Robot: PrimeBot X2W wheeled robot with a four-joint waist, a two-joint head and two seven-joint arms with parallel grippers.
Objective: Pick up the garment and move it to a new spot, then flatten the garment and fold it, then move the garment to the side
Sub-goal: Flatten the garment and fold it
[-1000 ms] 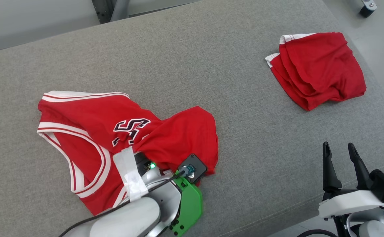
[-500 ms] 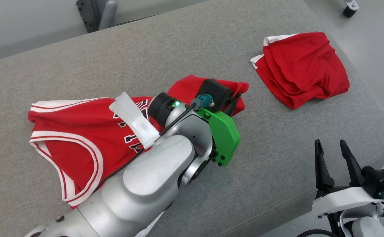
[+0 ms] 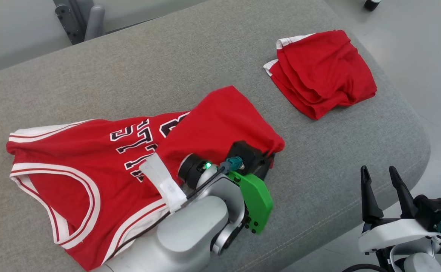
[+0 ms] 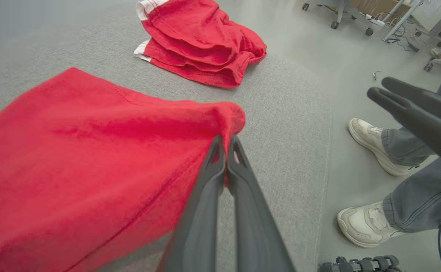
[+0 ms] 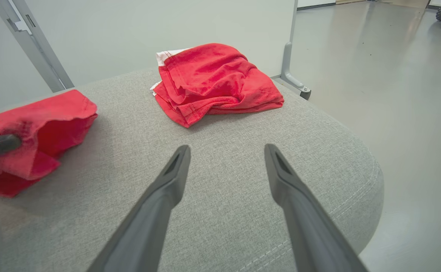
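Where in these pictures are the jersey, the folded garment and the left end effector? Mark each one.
jersey (image 3: 73, 151), head view, red chest fabric.
folded garment (image 3: 320, 71), head view, middle of its top layer.
left end effector (image 4: 226, 140), left wrist view, shut fingertips pinching the jersey.

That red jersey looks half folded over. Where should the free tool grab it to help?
Probably the far corner of the folded-over flap on the jersey, approached from the robot's right across the cushion. The left tool pinches the flap's near corner, so the open right tool would take its match.
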